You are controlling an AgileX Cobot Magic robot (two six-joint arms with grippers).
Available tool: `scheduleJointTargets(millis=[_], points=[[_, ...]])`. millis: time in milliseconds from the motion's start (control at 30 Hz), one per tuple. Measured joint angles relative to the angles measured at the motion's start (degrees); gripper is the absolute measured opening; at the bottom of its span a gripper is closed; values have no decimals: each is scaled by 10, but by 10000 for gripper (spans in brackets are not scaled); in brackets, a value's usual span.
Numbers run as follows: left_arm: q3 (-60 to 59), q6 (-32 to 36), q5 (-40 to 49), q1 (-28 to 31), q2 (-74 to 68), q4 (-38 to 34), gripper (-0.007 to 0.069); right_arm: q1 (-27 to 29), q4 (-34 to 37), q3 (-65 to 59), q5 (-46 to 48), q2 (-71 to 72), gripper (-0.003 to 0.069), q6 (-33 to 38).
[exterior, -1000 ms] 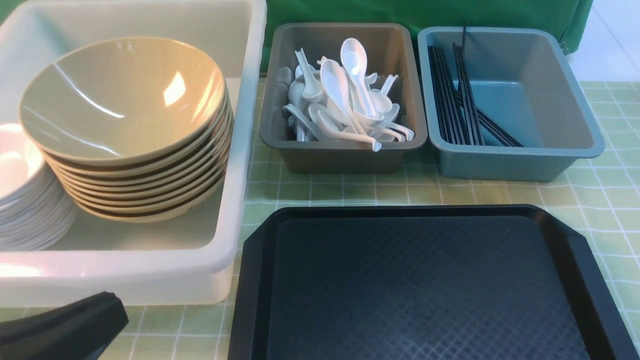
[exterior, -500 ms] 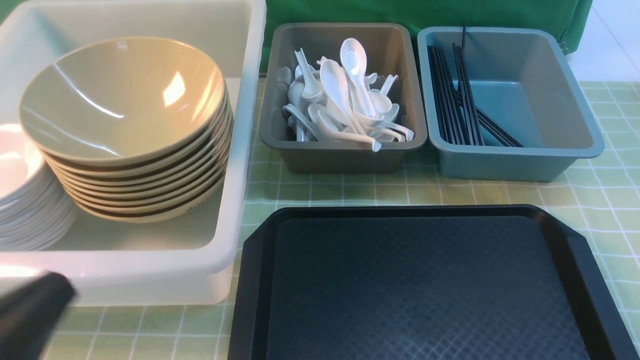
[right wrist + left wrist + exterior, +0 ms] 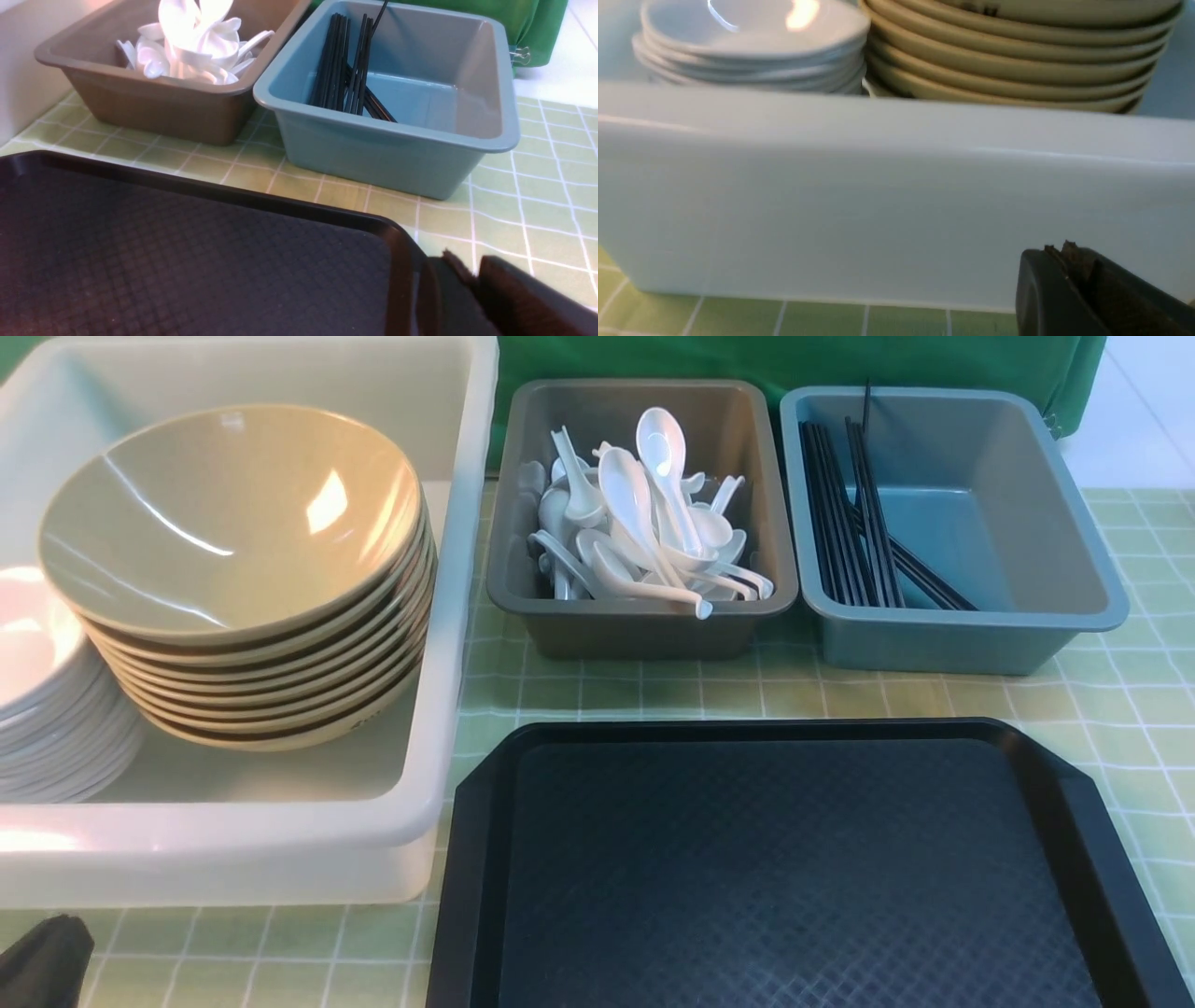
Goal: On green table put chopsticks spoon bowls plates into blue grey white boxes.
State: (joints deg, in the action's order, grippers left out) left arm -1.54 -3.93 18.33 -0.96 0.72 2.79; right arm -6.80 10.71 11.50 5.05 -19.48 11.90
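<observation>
Left fingers (image 3: 1069,261): you see them at the near-left corner of the front view, low over the bench, closed together and holding nothing, just in front of the white box wall.
Right fingers (image 3: 467,280): you see them only in the right wrist view, over the tray's corner; nearly together with a narrow gap, nothing between them.
Black tray (image 3: 794,868): nearest you, bare, on the green checked bench (image 3: 1120,709).
White box (image 3: 448,616): left; tan bowls (image 3: 233,523) stacked beside white plates (image 3: 37,663).
Grey box (image 3: 644,625): behind the tray, holds white spoons (image 3: 644,523).
Blue box (image 3: 962,635): right of grey box; black chopsticks (image 3: 850,523) lie along its left side.
</observation>
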Motion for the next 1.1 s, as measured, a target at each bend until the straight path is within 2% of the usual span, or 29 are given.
scheduleJointTargets(millis=[800,1100], points=[[0,-2,0,0,0,-14,-1,0,0,0,0,1,130,0],[0,-2,0,0,0,-15,-1,30,0,-16,-20,68,139,13]])
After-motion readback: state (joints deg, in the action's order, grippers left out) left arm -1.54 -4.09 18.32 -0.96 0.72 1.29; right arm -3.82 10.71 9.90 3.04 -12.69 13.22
